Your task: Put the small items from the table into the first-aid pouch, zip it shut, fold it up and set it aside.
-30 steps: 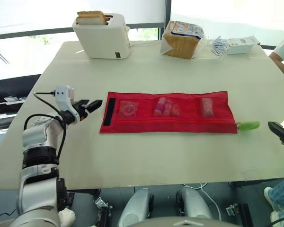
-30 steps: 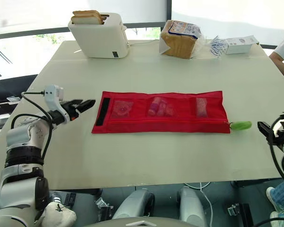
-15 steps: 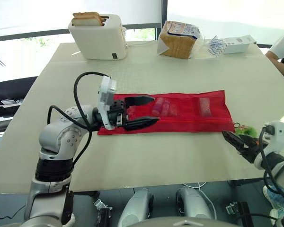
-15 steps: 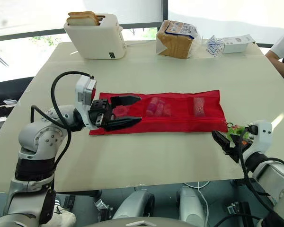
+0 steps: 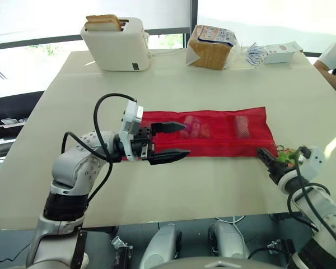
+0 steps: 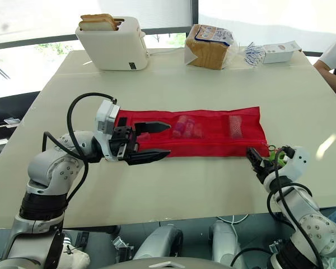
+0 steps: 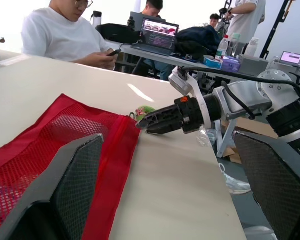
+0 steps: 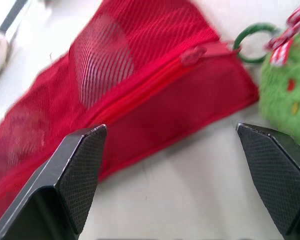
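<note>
Both have swung in: left tool (image 5: 183, 139) gapes empty over the pouch (image 5: 224, 133), right tool (image 5: 267, 159) hangs open by the zipper pull (image 8: 196, 53); folding seems next.

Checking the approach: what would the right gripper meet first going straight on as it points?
Probably the red pouch, at its zipper-end corner, dead ahead of the right gripper; the green charm lies off to one side.
</note>
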